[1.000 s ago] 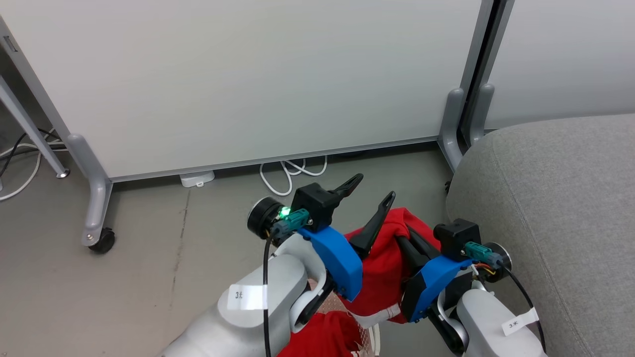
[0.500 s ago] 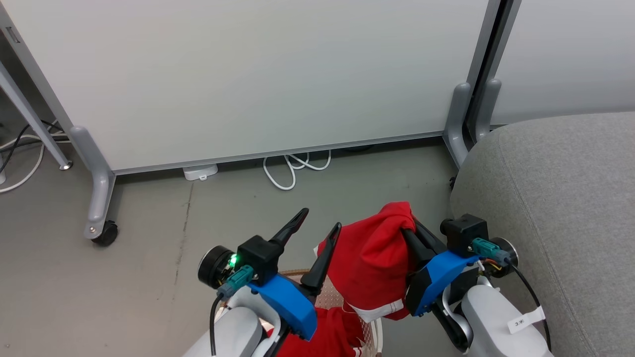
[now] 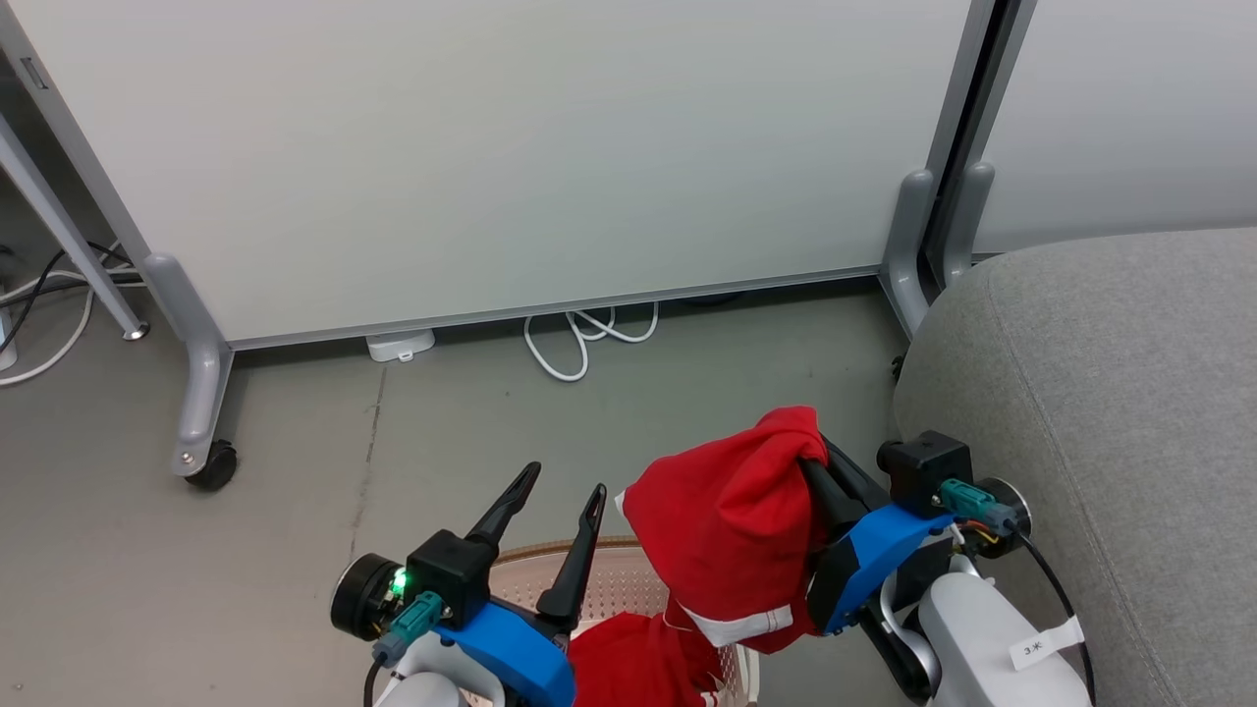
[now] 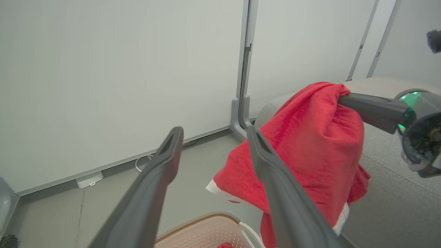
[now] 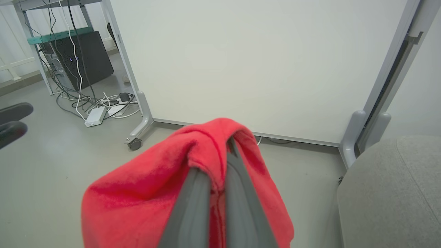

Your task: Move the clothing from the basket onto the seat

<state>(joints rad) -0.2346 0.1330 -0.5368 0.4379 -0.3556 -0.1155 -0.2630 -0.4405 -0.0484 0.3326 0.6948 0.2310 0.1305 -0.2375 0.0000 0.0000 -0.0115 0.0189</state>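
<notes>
- Wheeled partition panel (image 3: 491,147) stands on the floor across the back, with a caster (image 3: 211,466) at left and a white cable (image 3: 579,344) looped under its bottom edge.
- left gripper (image 3: 565,481): jaws spread wide, nothing between them, above the basket's far rim.
- basket (image 3: 619,584) is on the floor between the two arms. One red garment (image 3: 638,668) lies inside it, at the near side.
- Second red garment (image 3: 732,520) is lifted clear and hangs over the basket's right edge. Its white trim is at the bottom, and it isn't touching the seat.
- right gripper (image 3: 810,469): jaws closed tight on a top fold of that hanging garment.
- seat (image 3: 1110,393): grey sofa cushion at far right. Its left edge is just beside the right arm.
</notes>
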